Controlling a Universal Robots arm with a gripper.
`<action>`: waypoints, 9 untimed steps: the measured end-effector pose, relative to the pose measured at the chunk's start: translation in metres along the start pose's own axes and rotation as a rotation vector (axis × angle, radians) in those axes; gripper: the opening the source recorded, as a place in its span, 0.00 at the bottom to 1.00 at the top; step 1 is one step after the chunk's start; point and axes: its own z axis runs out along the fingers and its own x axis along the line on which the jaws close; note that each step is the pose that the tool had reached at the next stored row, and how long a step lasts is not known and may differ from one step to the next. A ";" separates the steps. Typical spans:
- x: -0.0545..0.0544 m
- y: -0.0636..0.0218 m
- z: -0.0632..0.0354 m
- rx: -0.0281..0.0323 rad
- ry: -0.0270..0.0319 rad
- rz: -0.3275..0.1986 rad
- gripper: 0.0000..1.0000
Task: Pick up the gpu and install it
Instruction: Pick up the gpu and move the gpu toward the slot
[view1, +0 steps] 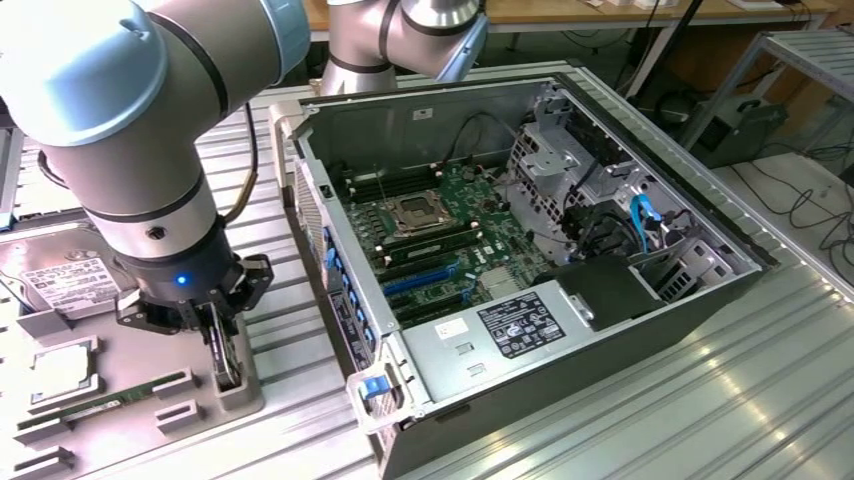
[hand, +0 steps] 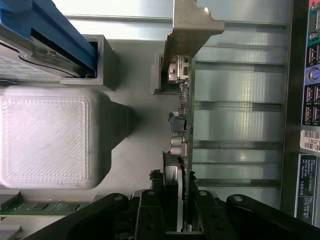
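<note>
While clamped on the card, hold level and pull straight. At the gripper (view1: 220, 335): black fingers (hand: 149, 215) closed on the gpu (hand: 181, 120), one against each face, no gap to be seen at the contact. Grip taken well away from the pale bracket (hand: 190, 25) end. Card standing on edge in a grey slotted holder (view1: 247, 395) on the desk (view1: 694, 400), at the exterior view's left of the open computer case (view1: 441, 100); by the look of it not yet lifted clear. Bracket end lodged beside a grey notch (hand: 159, 75) of the same holder. Near by on the fixture: hard drive (view1: 60, 285) and memory stick (view1: 114, 400), each in its own nest, both apart from the card. Inside the case: motherboard (view1: 441, 230) with blue slots (view1: 420, 280), nothing seated there, so install not done. Judged for the lift: draw along the line of the slot, no twist, no sideways lean, lest the bracket catch on the notch. Judged also: thin card, off-centre hold, so likely to droop at the bracket end; go slowly and keep the card upright. Mind the fan face under one finger; squeeze no harder than needed.
</note>
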 end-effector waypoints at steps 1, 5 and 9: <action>0.000 0.0000 0.0000 0.0000 0.0001 0.000 0.28; 0.000 0.0000 0.0000 0.0000 0.0000 0.000 0.28; 0.000 0.0000 0.0000 0.0000 0.0000 0.000 0.28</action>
